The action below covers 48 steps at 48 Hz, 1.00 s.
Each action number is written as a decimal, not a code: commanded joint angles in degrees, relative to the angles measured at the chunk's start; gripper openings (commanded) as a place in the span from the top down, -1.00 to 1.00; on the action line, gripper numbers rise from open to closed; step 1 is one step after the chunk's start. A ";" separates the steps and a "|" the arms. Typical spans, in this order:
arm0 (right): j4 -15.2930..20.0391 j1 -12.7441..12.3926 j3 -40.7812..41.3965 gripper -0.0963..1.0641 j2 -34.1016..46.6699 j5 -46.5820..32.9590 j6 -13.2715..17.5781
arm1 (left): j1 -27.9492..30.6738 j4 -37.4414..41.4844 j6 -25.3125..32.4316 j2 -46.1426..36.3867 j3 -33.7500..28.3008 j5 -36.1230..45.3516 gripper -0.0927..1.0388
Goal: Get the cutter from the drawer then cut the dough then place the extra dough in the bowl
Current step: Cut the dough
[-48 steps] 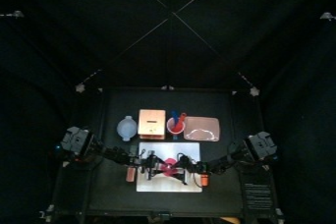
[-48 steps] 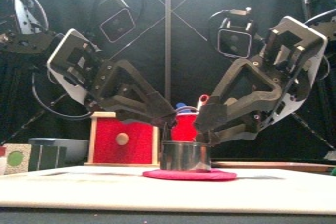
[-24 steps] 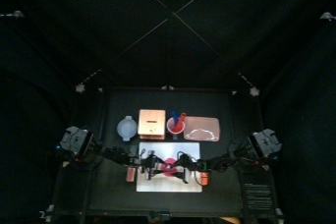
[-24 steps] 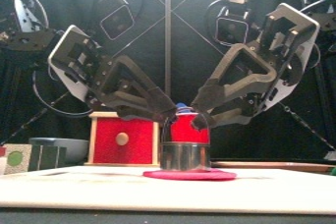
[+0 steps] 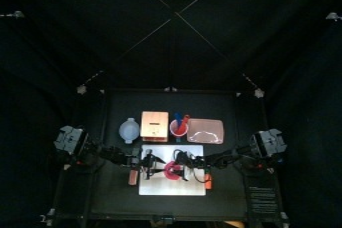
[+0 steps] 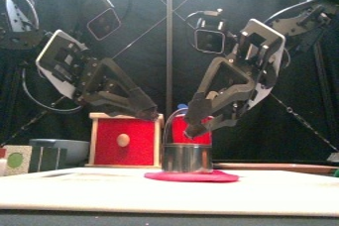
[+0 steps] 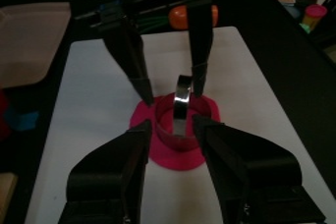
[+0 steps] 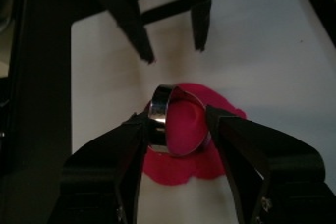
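While left tool point(image 7: 175, 130) and right tool point(image 8: 182, 122) gape over it, the cutter point(image 6: 188, 157) stands on pink dough point(image 6: 192, 176) on a white board point(image 5: 154, 184).

table point(image 5: 120, 107): black, viewed from above
front middle: white cutting board point(image 5: 167, 188) laid flat
back row: blue-grey bowl point(image 5: 128, 129), wooden box point(image 5: 155, 124), red cup point(image 5: 178, 124), pink tray point(image 5: 205, 129) set side by side
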 commanded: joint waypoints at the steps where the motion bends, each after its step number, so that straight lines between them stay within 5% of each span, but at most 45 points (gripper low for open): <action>1: -0.35 -0.62 -2.90 -0.61 -2.90 4.83 0.09 | 0.18 -0.18 0.09 0.00 -0.53 -0.62 -0.52; 14: -0.79 -2.46 -6.68 -0.61 -2.99 13.71 0.09 | -1.14 -0.62 -0.09 7.47 -3.43 -4.66 -0.47; 29: -1.23 -3.69 -10.20 -0.61 -2.72 20.04 0.18 | -2.72 -1.05 0.18 8.88 -3.96 -6.06 -0.03; 48: -1.14 -4.31 -14.33 -0.61 -0.18 27.69 0.18 | -3.96 -1.05 0.18 10.63 -4.66 -6.42 -0.01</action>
